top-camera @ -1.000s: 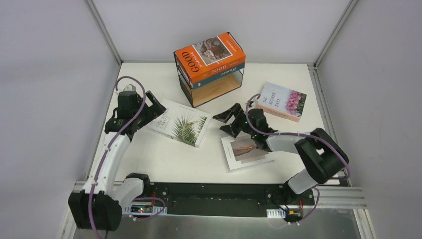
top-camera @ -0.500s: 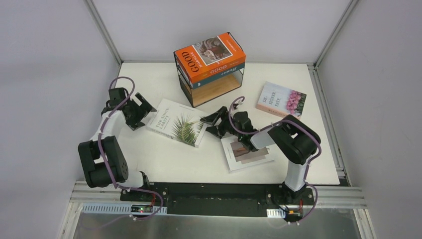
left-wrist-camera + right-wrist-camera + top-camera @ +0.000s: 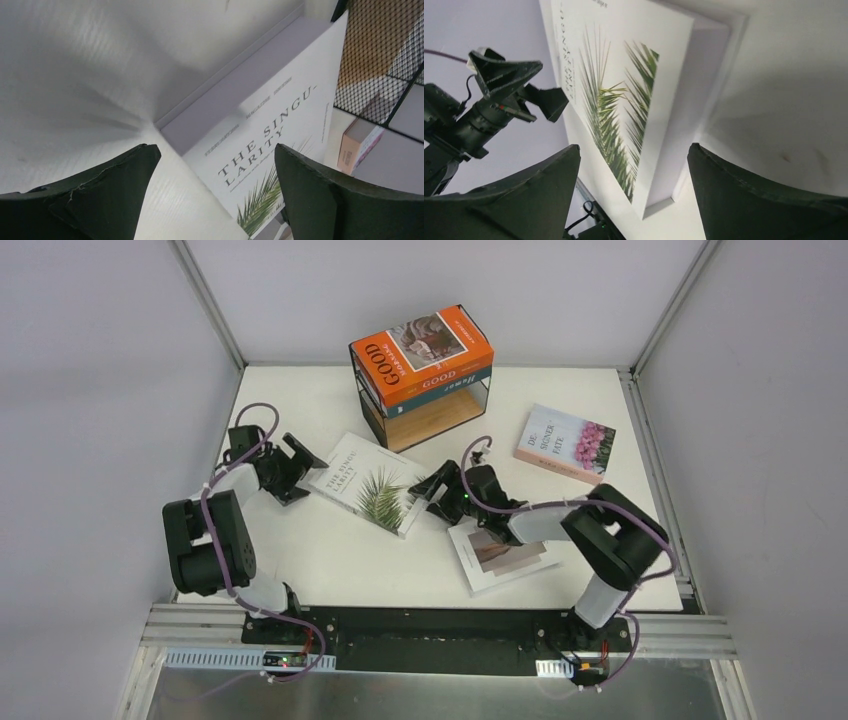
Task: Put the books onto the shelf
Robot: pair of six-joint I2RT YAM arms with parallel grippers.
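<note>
Books shelved so far: the orange book (image 3: pixel 420 355) and teal book (image 3: pixel 452 381) lie atop the shelf (image 3: pixel 432 422). The palm book (image 3: pixel 365 483), figure book (image 3: pixel 505 552) and flower book (image 3: pixel 566 443) lie on the table (image 3: pixel 330 550), not yet shelved. The left claw (image 3: pixel 303 478) and right claw (image 3: pixel 422 497) flank the palm book, both open, gripping nothing.

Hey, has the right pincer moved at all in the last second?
Yes. The right pincer has slid left, away from the pink-flower book, which stayed put, and now sits open at the right edge of the palm-leaf book.
</note>
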